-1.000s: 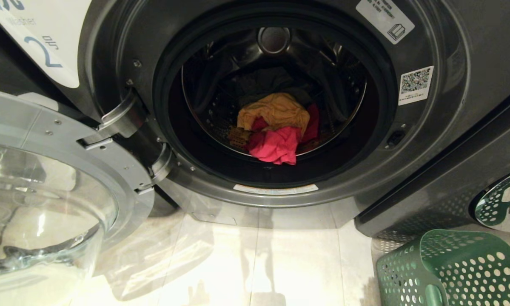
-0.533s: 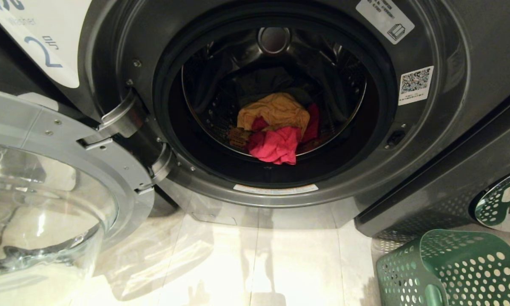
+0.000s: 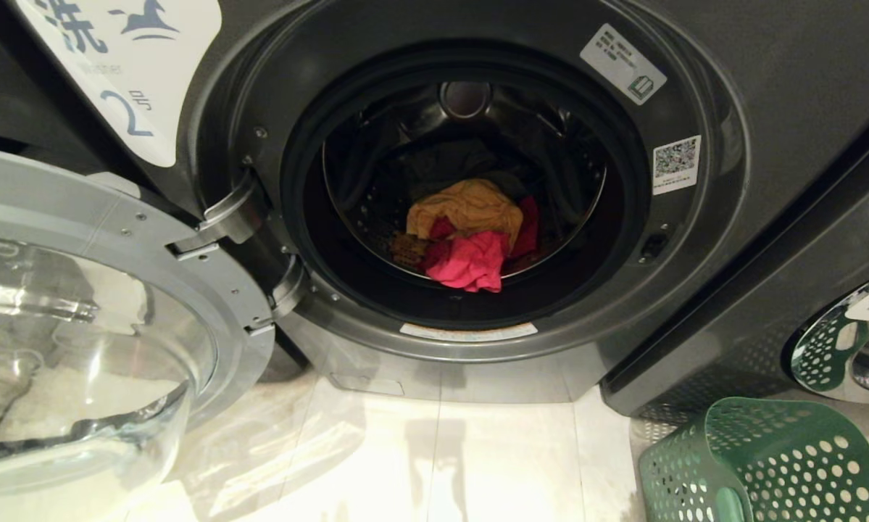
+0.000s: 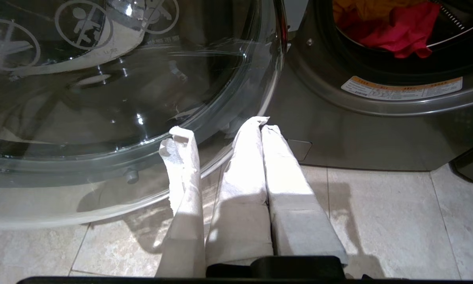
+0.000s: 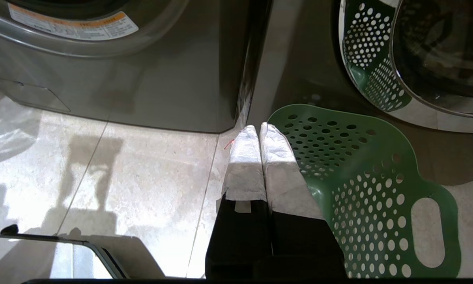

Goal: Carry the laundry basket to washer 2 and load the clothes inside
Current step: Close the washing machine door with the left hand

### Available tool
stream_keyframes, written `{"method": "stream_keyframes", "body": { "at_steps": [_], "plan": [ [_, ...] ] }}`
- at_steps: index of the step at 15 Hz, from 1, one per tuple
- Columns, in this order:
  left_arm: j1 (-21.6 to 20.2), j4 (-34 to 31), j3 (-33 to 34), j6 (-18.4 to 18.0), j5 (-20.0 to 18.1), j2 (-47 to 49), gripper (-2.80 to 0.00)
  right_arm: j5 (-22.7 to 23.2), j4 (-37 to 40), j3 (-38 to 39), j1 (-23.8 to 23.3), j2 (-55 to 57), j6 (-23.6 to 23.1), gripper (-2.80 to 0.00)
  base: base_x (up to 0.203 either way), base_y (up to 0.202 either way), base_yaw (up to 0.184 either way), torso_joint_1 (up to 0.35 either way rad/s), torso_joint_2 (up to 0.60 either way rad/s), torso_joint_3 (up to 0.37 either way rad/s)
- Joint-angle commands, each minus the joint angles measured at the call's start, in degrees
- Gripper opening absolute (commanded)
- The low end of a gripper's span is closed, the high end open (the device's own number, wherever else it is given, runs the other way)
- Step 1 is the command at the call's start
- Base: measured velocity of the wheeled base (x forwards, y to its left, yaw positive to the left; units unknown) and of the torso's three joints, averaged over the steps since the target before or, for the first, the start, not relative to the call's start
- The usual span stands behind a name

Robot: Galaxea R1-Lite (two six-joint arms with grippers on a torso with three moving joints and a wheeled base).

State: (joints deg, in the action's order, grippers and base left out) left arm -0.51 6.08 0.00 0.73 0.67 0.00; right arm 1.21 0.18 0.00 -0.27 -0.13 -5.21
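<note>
Washer 2 (image 3: pixel 702 80), dark grey with a white label showing a 2 (image 3: pixel 126 112), stands before me with its round door (image 3: pixel 115 217) swung open to the left. The clothes (image 3: pixel 470 239), pink-red fabric with a yellow-orange piece on top, lie inside the drum and also show as clothes (image 4: pixel 394 27) in the left wrist view. The green laundry basket (image 3: pixel 767 464) sits on the floor at the lower right, and no clothes show in it. My left gripper (image 4: pixel 262 124) hangs shut and empty by the door's glass. My right gripper (image 5: pixel 258 128) is shut and empty beside the basket (image 5: pixel 362 185).
A second grey washer (image 3: pixel 767 290) stands to the right, its chrome door rim (image 3: pixel 847 348) mirroring the basket. The open glass door (image 4: pixel 122 98) juts out low on the left. Pale floor tiles (image 3: pixel 477 464) lie between door and basket.
The whole head view has shifted: the washer opening sits lower and slightly smaller, and more of the label shows. That is the camera moving; clothes, basket and door stay put.
</note>
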Motion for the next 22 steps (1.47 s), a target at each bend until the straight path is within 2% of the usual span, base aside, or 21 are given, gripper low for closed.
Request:
{"method": "stream_keyframes", "body": {
  "at_steps": [1, 9, 18, 22],
  "plan": [
    [-0.02, 0.07, 2.29, -0.03, 0.04, 0.09, -2.80, 0.02, -0.01, 0.00, 0.00, 0.13, -0.07, -2.80, 0.000, 0.000, 0.000, 0.000, 0.00, 0.203],
    [-0.02, 0.07, 2.29, -0.09, 0.04, 0.09, -2.80, -0.77, -0.09, 0.00, 0.00, 0.13, 2.04, -2.80, 0.000, 0.000, 0.000, 0.005, 0.00, 0.202],
    [-0.02, 0.07, 2.29, 0.06, 0.04, 0.09, -2.80, -0.77, -0.09, 0.00, 0.00, 0.13, 2.04, -2.80, 0.000, 0.000, 0.000, 0.003, 0.00, 0.200],
    [-0.02, 0.16, 2.29, 0.32, 0.04, 0.09, -2.80, -0.77, -0.09, 0.00, 0.00, 0.13, 2.10, -2.80, 0.000, 0.000, 0.000, 0.001, 0.00, 0.073]
  ]
}}
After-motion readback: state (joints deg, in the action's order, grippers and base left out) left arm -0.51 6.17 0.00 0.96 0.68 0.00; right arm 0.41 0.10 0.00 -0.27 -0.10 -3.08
